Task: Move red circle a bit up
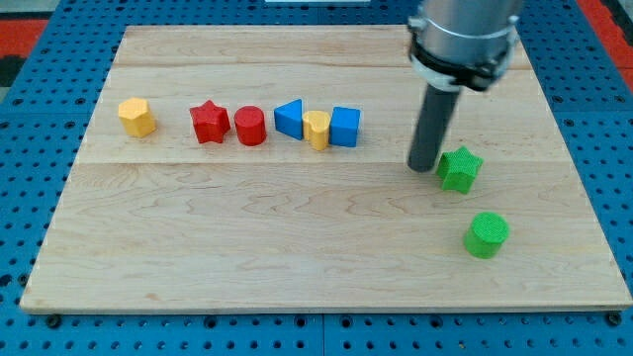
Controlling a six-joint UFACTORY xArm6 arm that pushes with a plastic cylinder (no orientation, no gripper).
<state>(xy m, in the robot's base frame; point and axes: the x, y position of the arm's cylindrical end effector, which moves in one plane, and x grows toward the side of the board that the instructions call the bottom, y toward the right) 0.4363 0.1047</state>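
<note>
Eight blocks sit on the wooden board (297, 247), and the red circle (250, 127) lies at about ten o'clock from centre, apparently touching the red star (210, 122) at its nine o'clock, with the blue triangle (290, 118), yellow block (317, 130) and blue cube (345, 126) near its three. My tip (423, 166), a bare rod with no fingers to open or close, rests just beside the green star (459, 168), well apart from the circle, so the approach step is not yet done. Next it must get to the circle's six o'clock and push toward twelve, steering around the row rather than through it; the green cylinder (487, 234) and yellow hexagon (137, 117) look out of the way.
</note>
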